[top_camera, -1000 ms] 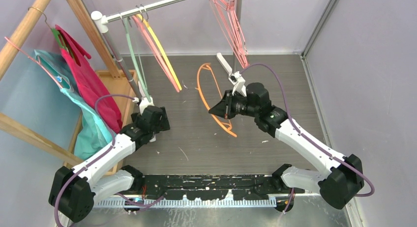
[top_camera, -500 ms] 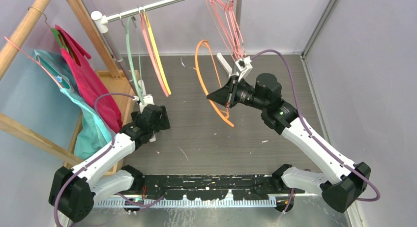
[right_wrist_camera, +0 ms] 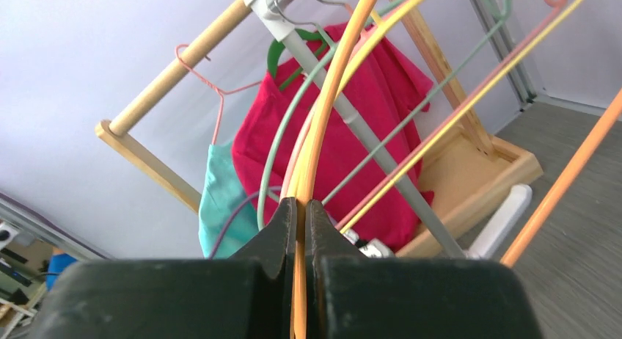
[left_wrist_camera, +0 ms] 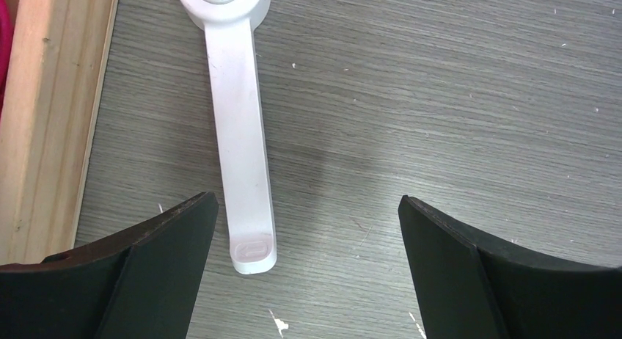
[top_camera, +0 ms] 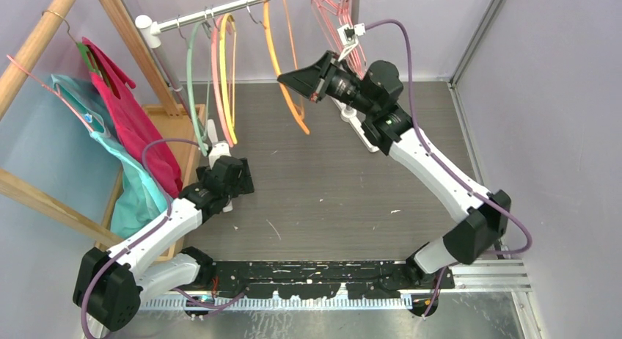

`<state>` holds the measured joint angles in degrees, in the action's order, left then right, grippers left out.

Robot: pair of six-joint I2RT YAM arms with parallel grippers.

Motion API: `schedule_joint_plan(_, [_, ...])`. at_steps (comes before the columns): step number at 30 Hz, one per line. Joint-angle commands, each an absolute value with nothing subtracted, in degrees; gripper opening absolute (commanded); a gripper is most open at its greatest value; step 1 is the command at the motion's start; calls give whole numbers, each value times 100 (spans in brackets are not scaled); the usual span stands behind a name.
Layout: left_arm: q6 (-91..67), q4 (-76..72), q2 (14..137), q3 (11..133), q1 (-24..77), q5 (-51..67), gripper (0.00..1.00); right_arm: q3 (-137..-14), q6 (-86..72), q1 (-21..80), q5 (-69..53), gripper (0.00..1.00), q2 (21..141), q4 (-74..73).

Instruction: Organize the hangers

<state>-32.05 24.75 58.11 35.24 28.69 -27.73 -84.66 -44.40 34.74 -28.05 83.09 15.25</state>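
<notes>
Two arms, two states. Your right gripper [right_wrist_camera: 297,207] is clenched on the orange hanger [top_camera: 295,113], held up at the metal rail [top_camera: 183,18] between the green, pink and yellow hangers [top_camera: 214,75] and the pink wire bunch [top_camera: 345,27]. Whether its hook is seated on the rail can't be told. Your left gripper [left_wrist_camera: 306,207] is released, jaws wide, low over the table [left_wrist_camera: 455,97] — the rack's white foot [left_wrist_camera: 242,133] lies just inside its left finger.
</notes>
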Motion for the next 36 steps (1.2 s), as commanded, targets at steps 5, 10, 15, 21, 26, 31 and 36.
schedule_joint_plan(5, [-3129,2413,5613,3714,2830,-2703,98,-9479,-5245,3336,-3094,1,9188,3164])
schedule_joint_plan(10, [-3129,2376,5625,3701,2830,-2669,98,-9668,-5405,3320,-3067,1,9587,3454])
schedule_joint_plan(15, [-3121,2255,5781,3683,2830,-2602,98,-9792,-5455,3314,-3108,1,10054,3439])
schedule_joint_plan(21, [-3104,2214,5997,3710,2830,-2531,98,-9668,-5332,3279,-3273,1,10380,3277])
schedule_joint_plan(26, [-3104,2171,6003,3684,2830,-2533,98,-9273,-5121,3278,-3363,7,10324,3227])
schedule_joint_plan(31, [-3094,2188,6025,3713,2830,-2557,98,-8608,-4402,3278,-3010,52,9776,2919])
schedule_joint_plan(36, [-3093,2142,6105,3717,2830,-2525,98,-8014,-3679,3278,-2662,76,9114,2423])
